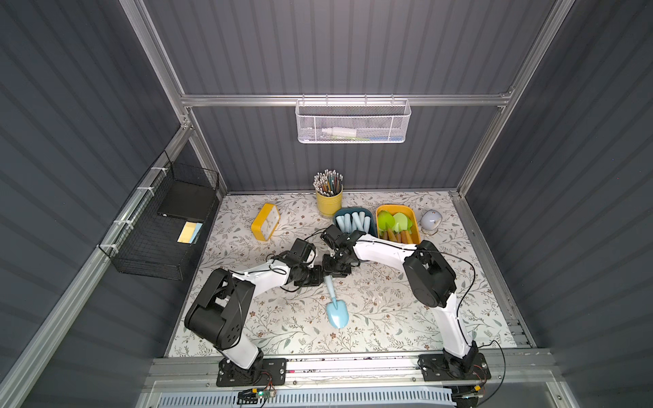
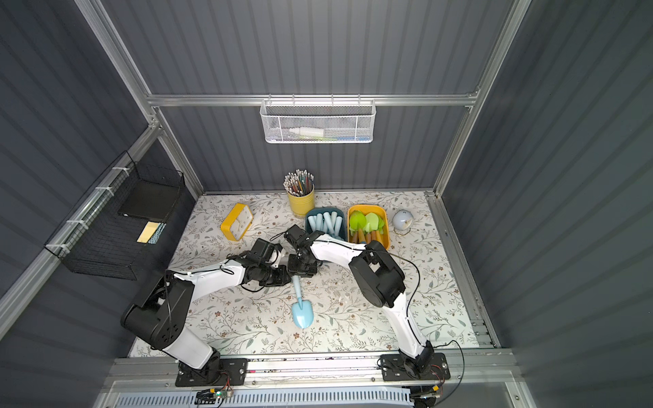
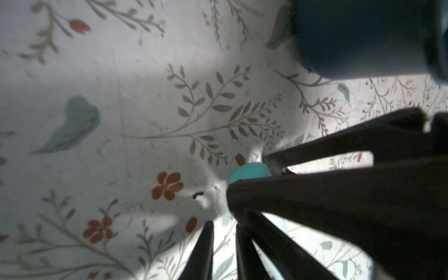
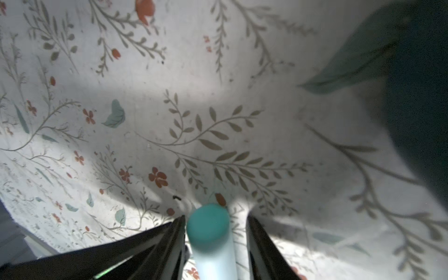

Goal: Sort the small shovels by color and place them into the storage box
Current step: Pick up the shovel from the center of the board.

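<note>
Shovel [image 1: 337, 314] at mat [image 1: 388, 318] centre, blade at 6 o'clock. Left gripper [image 3: 246, 175] empty beside handle; right gripper [image 4: 216, 219] spread, straddling handle. Close right on handle, then blue box [image 1: 353, 209], 12 o'clock.

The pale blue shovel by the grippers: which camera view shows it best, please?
Both top views show the pale blue shovel almost whole, blade and handle. The left wrist view shows only its handle tip; the right wrist view only the handle's end.
</note>
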`<state>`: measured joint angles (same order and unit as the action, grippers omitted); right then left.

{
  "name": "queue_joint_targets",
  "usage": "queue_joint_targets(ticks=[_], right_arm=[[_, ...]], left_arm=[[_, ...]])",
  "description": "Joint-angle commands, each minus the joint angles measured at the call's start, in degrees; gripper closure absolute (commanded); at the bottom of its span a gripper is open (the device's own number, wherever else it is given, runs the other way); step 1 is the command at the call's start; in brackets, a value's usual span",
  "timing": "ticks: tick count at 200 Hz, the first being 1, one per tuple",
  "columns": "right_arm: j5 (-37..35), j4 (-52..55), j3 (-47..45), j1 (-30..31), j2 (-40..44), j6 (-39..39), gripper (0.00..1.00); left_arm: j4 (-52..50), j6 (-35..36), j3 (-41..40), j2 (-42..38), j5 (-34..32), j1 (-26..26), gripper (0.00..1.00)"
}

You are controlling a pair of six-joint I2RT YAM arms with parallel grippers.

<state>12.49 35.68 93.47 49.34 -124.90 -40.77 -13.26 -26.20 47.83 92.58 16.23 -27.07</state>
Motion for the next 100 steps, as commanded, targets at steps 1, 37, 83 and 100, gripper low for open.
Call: queue_joint_targets(ticks=[1, 37, 83, 100], right_arm=[[-4.0, 6.7, -4.2, 0.4, 2.1, 0.1, 0.54], [-3.9, 7.5, -9.0, 2.2, 5.0, 1.4, 0.54], [-7.9, 10.3, -11.0, 5.8, 3.1, 2.9, 0.73], [-7.5, 9.3, -11.2, 6.0, 3.2, 3.5, 0.91]], left_arm=[[0.1, -1.0, 3.9, -0.5, -5.7, 0.0, 0.78], [0.1, -2.7, 4.3, -1.0, -7.7, 1.2, 0.78], [0.2, -3.4, 5.8, -0.9, -7.9, 2.5, 0.77], [0.3, -3.9, 6.4, -1.0, -7.9, 2.8, 0.76]])
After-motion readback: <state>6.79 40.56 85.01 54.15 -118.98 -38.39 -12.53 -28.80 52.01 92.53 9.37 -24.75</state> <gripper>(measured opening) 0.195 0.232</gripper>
